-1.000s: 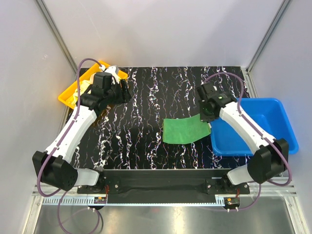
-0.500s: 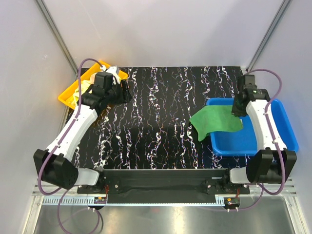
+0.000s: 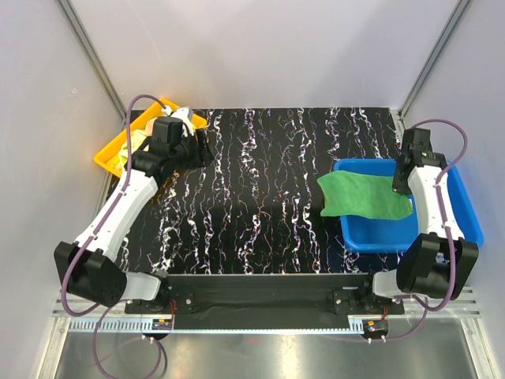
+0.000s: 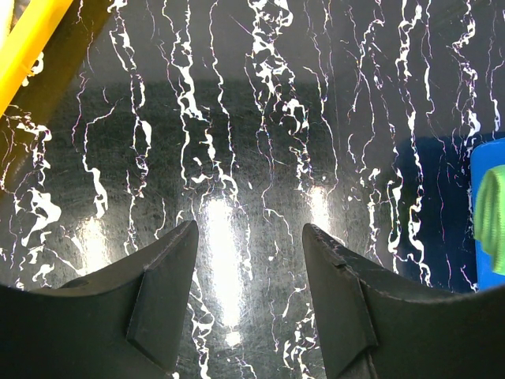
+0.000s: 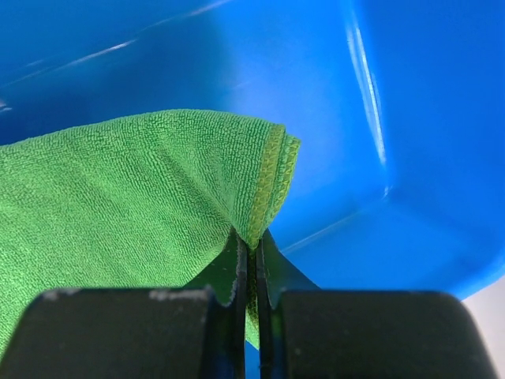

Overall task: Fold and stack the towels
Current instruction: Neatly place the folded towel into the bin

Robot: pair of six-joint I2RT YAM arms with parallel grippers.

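Observation:
The plain green towel [image 3: 364, 197] hangs folded from my right gripper [image 3: 402, 188], spread over the left half of the blue bin [image 3: 446, 189], its left end past the bin's rim. In the right wrist view my right gripper [image 5: 251, 241] is shut on the green towel's [image 5: 134, 189] stitched corner. My left gripper [image 3: 202, 148] is open and empty beside the yellow tray [image 3: 110, 155], high over the black marbled table; its left wrist view [image 4: 248, 237] shows only bare tabletop between the fingers. A pale cloth [image 3: 136, 142] lies in the tray, mostly hidden by the left arm.
The blue bin also shows in the right wrist view [image 5: 410, 118] and at the right edge of the left wrist view [image 4: 483, 158]. The yellow tray's rim [image 4: 28, 43] shows at the top left there. Grey walls enclose the table on three sides.
My right arm has swung right with the green towel, carrying it from the table's middle to over the blue bin. The left arm has not moved.

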